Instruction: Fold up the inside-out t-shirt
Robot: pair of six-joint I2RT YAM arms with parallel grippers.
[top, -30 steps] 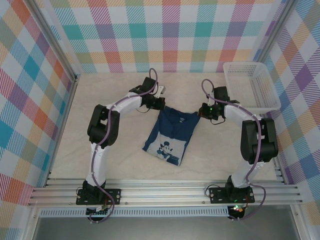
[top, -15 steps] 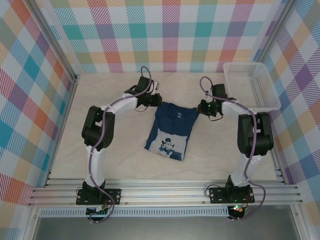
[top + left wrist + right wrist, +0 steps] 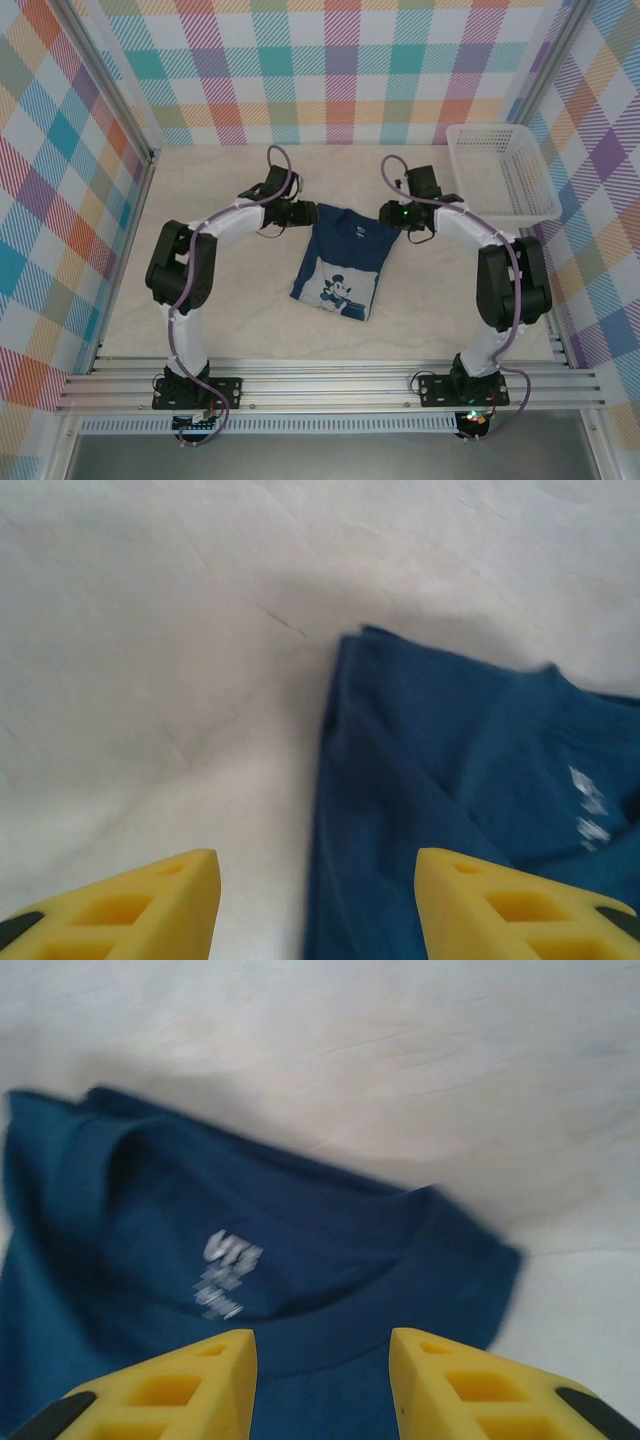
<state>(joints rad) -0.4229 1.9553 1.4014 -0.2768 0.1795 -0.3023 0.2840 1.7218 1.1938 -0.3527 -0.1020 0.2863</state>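
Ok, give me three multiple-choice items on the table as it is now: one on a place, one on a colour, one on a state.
1. Where does the basket stand on the table?
A. far right corner
B. near left corner
C. on top of the shirt

2. What colour is the shirt?
A. red
B. dark blue
C. white

3. How is the left gripper?
A. shut on the shirt
B. shut on the basket
C. open, holding nothing

Answers:
1 A: the top view shows it at the far right, apart from the shirt.
2 B: the cloth is dark blue in every view, with a pale cartoon print.
3 C: its yellow fingers stand apart over the shirt's edge, with nothing between them.
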